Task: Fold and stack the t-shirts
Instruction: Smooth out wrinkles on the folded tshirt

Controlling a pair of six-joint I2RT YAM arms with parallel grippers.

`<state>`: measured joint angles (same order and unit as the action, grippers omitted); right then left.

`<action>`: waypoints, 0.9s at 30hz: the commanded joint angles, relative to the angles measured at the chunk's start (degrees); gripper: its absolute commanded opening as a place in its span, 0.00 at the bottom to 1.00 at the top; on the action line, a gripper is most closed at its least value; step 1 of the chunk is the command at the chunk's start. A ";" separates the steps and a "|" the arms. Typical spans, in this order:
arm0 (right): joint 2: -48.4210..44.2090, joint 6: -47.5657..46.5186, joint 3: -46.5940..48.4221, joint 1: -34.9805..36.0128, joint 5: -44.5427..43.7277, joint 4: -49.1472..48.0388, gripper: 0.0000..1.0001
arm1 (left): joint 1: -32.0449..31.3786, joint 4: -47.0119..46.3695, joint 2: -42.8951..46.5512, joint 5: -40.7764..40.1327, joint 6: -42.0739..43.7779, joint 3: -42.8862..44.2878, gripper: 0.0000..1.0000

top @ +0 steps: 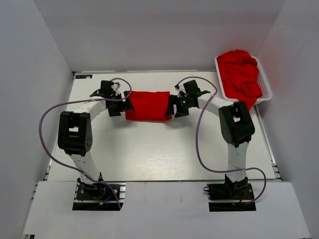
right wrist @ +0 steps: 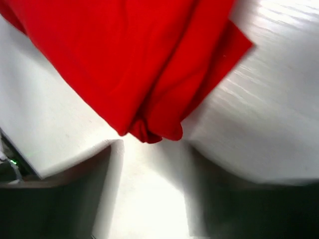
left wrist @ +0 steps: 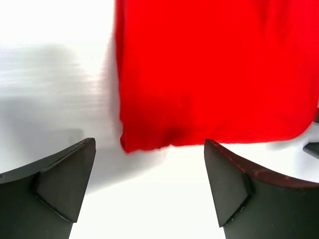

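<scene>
A red t-shirt lies folded into a rectangle on the white table, between my two grippers. My left gripper stands at its left end, open. In the left wrist view its dark fingers are wide apart with only bare table between them, and the t-shirt's edge lies just beyond the tips. My right gripper stands at the right end. The right wrist view is blurred, but the right gripper is open and holds nothing, with a bunched corner of the t-shirt just past its tips.
A white slotted basket at the back right holds a heap of red t-shirts, one hanging over its front edge. White walls close in the table on three sides. Purple cables loop beside both arms.
</scene>
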<state>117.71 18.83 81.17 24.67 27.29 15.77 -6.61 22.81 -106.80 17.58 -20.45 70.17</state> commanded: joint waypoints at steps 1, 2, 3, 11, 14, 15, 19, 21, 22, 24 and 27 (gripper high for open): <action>-5.73 -2.75 5.48 -0.67 -0.92 2.77 0.88 | 0.37 7.59 6.94 -5.19 -0.11 4.61 1.00; -6.52 -2.75 6.36 -0.85 -1.18 4.17 0.90 | 0.89 8.30 7.74 -6.50 -0.12 5.75 1.00; -6.88 -2.92 7.68 -0.85 -1.10 4.70 0.90 | 0.90 10.05 8.45 -7.29 -0.12 8.46 1.00; -7.41 -2.49 14.46 0.47 7.40 4.98 0.90 | 0.02 4.37 6.01 3.65 -1.26 16.22 1.00; -6.45 -1.60 13.76 1.35 10.40 1.82 0.90 | -0.51 -2.13 3.37 8.15 -3.36 15.09 1.00; -5.40 -1.43 13.58 1.61 11.63 -0.37 0.90 | -0.51 -4.42 2.31 9.39 -3.98 14.39 1.00; -1.70 1.20 12.71 2.14 16.81 -5.91 0.90 | -1.03 -11.20 -5.68 15.27 -6.17 19.19 1.00; -0.46 2.44 12.09 2.05 18.33 -11.45 0.90 | -1.65 -14.36 -11.30 16.96 -6.71 21.66 1.00; 1.54 3.05 11.83 2.05 20.15 -13.29 0.90 | -1.65 -15.33 -13.24 17.74 -6.71 24.20 1.00; 2.69 3.49 12.00 1.88 21.39 -13.83 0.90 | -1.65 -16.83 -17.19 18.98 -7.23 26.50 1.00; 5.59 2.79 10.78 1.70 21.93 -15.06 0.90 | -1.65 -13.58 -23.00 16.70 -7.24 30.29 1.00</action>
<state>121.91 21.08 93.32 26.85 45.32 5.45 -8.08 10.22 -129.19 32.62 -26.92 97.19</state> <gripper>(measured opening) 0.904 0.995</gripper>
